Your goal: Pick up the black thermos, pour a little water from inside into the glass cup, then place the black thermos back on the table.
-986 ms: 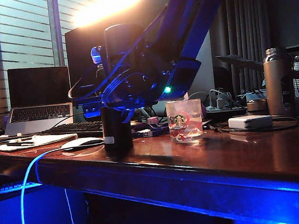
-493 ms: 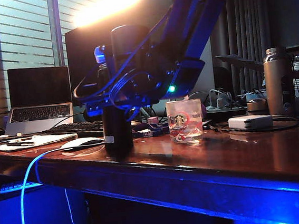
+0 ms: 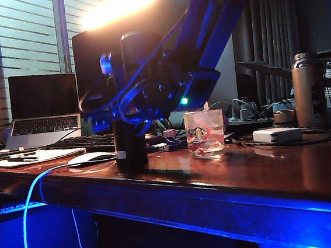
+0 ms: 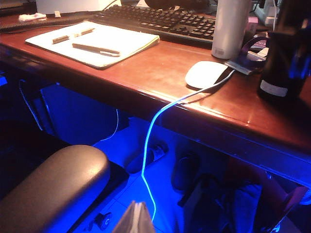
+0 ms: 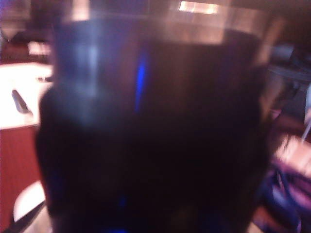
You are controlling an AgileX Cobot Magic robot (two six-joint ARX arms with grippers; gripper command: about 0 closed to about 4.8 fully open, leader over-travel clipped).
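Thermos, tall matte-black cylinder (image 3: 129, 145), is seen upright on glossy reddish-brown table (image 3: 263, 167), left of centre, beside printed glass cup (image 3: 204, 133). Right gripper (image 3: 123, 107) is spread wide around it; left gripper's (image 4: 134, 218) jaw state cannot be told.

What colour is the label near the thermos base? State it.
White, a small patch on the black thermos; clearest in the left wrist view.

black thermos (image 3: 130, 148) on table (image 3: 264, 170), glass cup (image 3: 204, 133) to its right
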